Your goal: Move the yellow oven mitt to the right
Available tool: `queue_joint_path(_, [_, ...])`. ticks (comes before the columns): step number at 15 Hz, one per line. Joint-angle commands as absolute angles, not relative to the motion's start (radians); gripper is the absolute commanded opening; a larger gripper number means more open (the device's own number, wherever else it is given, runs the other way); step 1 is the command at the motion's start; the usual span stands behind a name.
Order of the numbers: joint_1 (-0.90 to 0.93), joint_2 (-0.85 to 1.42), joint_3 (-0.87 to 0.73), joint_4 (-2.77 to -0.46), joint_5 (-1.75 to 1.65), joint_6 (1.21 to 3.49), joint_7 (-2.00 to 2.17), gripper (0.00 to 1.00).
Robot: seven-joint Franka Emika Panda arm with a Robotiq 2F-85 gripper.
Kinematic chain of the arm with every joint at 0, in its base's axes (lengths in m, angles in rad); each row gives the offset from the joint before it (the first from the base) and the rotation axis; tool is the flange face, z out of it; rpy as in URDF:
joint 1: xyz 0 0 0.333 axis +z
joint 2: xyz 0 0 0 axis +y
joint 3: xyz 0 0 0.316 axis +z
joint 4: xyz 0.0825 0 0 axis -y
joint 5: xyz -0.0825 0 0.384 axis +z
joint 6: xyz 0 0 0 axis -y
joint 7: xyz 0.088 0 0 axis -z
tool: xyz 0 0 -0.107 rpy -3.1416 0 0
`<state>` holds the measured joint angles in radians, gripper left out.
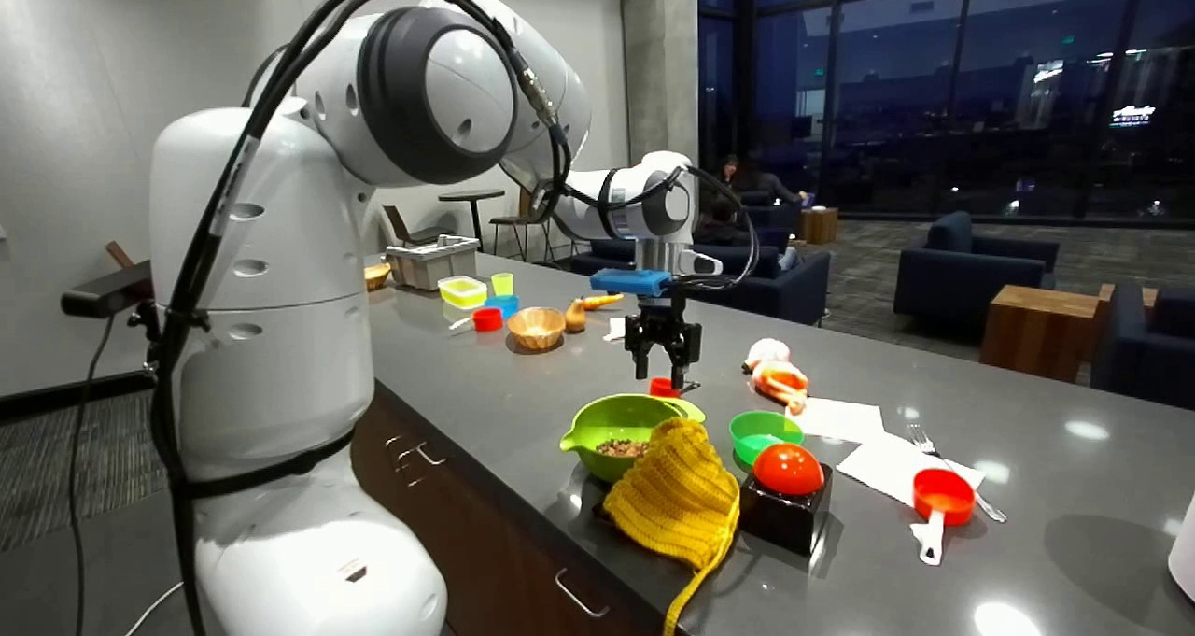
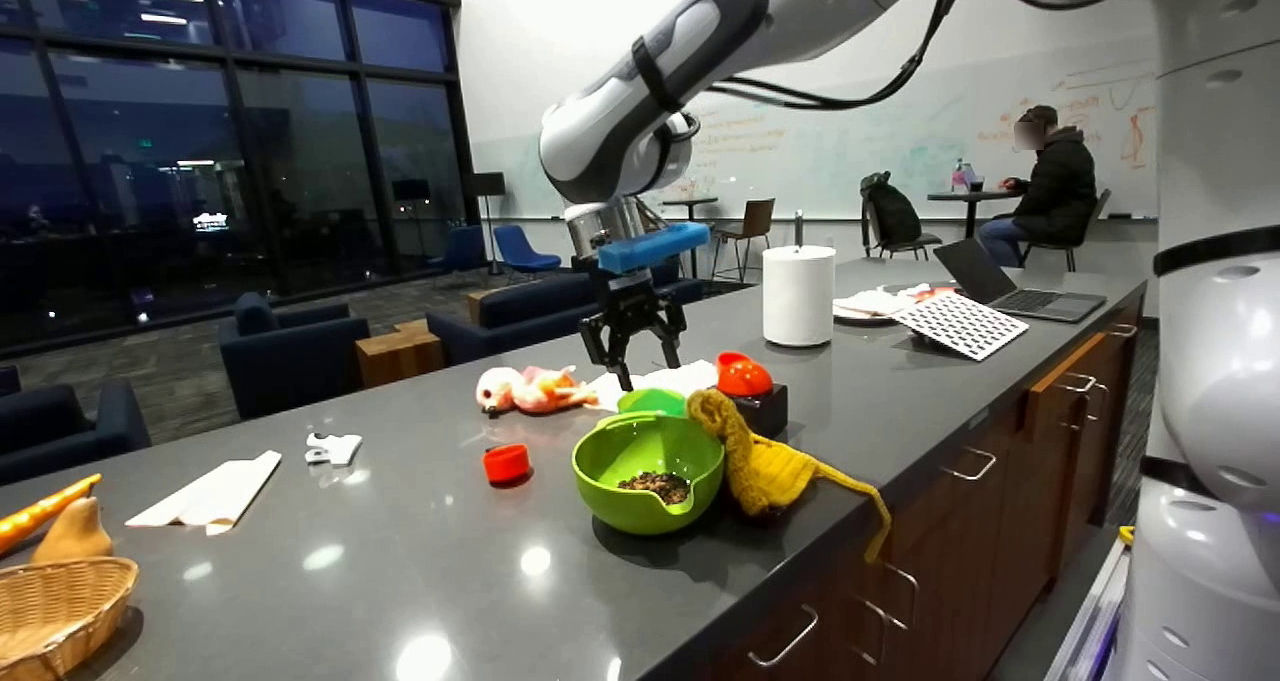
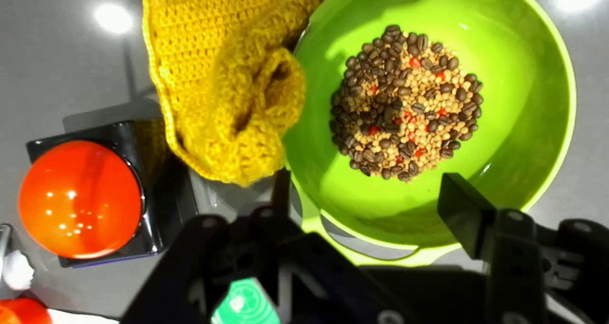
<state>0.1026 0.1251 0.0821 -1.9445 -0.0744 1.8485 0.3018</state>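
- In an exterior view, the gray counter (image 2: 400,571) is shining.
- The green bowl (image 2: 640,441) is sitting on it.
- The yellow oven mitt (image 2: 772,473) is leaning on the bowl at three o'clock.
- The gripper (image 2: 648,369) is hanging at the bowl's twelve o'clock, jaws standing wide apart.
- Brown beans (image 2: 655,485) are lying in the bowl.

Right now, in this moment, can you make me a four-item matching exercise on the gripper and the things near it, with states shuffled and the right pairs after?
Things:
1. yellow oven mitt
2. lime-green bowl
3. red dome
4. gripper

States:
A. sits on a black block
B. open, holding nothing
C. strap hangs over the edge of the counter
D. contains a bean-and-grain mix

Right pairs: 1-C; 2-D; 3-A; 4-B
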Motion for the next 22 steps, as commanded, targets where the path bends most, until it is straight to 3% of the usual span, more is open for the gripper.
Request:
queue_joint_path(1, [0.104,-0.001,0.074,-2.015,-0.063,1.758,0.402,1.0])
queue_joint_path(5, [0.092,-0.091,0.076,-2.086,-0.023,1.734,0.528,1.0])
queue_joint_path(12, [0.061,-0.138,0.081,-2.263,-0.054,2.055,0.574,1.0])
queue_joint_path(22, [0.051,-0.096,0.077,-2.229,-0.034,2.021,0.553,1.0])
